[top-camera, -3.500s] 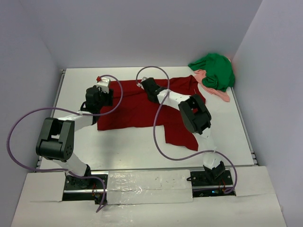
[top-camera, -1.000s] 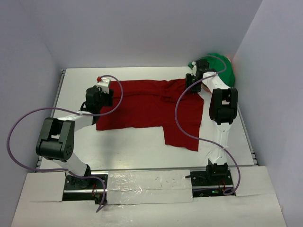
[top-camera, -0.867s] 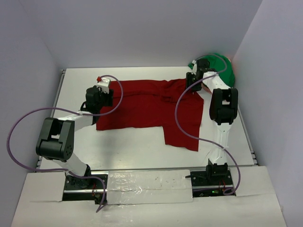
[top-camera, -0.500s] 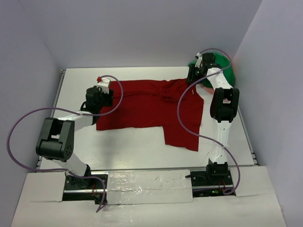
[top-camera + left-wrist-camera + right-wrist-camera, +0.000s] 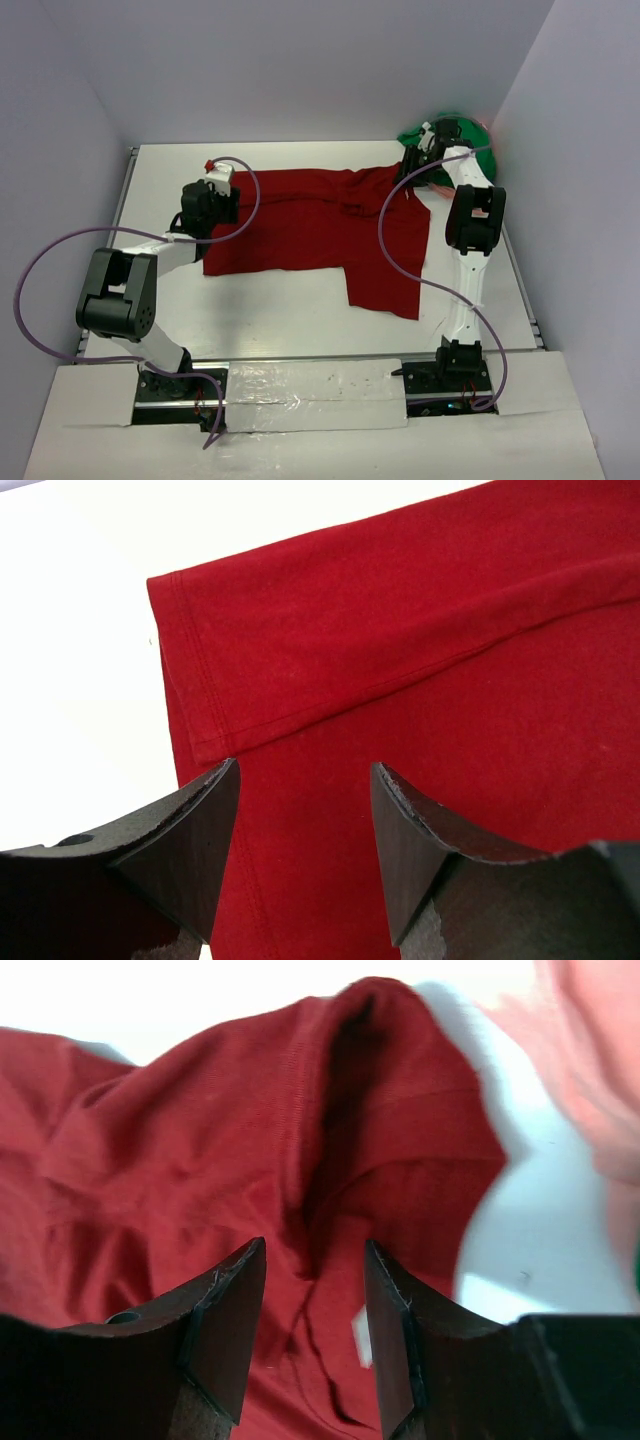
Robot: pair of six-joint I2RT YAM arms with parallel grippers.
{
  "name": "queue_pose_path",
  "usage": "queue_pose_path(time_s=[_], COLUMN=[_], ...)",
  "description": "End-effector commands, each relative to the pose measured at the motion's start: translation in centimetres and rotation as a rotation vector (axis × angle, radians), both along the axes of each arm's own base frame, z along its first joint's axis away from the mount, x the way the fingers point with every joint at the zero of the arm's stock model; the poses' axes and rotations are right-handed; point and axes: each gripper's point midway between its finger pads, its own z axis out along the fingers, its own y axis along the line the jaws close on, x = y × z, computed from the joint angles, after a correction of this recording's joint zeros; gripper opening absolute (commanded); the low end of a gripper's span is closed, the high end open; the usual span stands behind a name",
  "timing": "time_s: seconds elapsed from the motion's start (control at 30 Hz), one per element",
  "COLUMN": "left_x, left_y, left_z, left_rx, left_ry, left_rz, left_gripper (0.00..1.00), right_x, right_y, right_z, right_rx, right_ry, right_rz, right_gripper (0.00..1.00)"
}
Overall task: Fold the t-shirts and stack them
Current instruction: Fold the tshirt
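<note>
The large plain dark red cloth t-shirt point(image 5: 300, 220) lies spread on the white tabletop point(image 5: 270, 305), reaching from one tool to the other. The left tool point(image 5: 305, 770) holds its jaws moderately apart with nothing between them, over the shirt's stitched hem. The hemmed corner lies ahead and to the left of it, and beyond that edge the tabletop is bare. The right tool point(image 5: 315, 1245) shows a narrower gap, also empty, with its tips pointing at a raised ridge of red cloth just ahead. To the right of that ridge the cloth's edge drops to bare white. The smaller salmon-pink piece of cloth point(image 5: 590, 1050) lies ahead and to the right of this tool, apart from the red edge.

The top view shows the bright green cloth t-shirt point(image 5: 468, 133), bunched just beyond the right tool and close to the walls point(image 5: 560, 150). It also shows a wide bare strip of tabletop behind both tools. Only the wrist views show the jaw gaps. Whether either tool touches the cloth cannot be told.
</note>
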Motion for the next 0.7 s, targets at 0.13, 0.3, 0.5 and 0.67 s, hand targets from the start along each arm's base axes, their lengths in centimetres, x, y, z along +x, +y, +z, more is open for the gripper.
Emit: queue_pose_path(time_s=[0.13, 0.3, 0.5, 0.67], left_x=[1.1, 1.2, 1.2, 1.3], left_y=[-0.5, -0.6, -0.6, -0.7], left_z=[1.6, 1.6, 1.5, 1.5], left_rx=[0.002, 0.003, 0.005, 0.008], left_ry=[-0.044, -0.042, -0.041, -0.039], left_rz=[-0.011, -0.013, -0.012, -0.016], left_gripper=[0.64, 0.64, 0.64, 0.64], right_x=[0.0, 0.1, 0.1, 0.0], right_y=[1.7, 2.1, 2.5, 3.2], right_z=[2.2, 2.0, 1.8, 1.4], right_rx=[0.096, 0.115, 0.14, 0.199], right_ry=[-0.033, -0.034, -0.03, -0.012], right_rz=[0.039, 0.048, 0.051, 0.062], right_gripper=[0.5, 0.49, 0.48, 0.48])
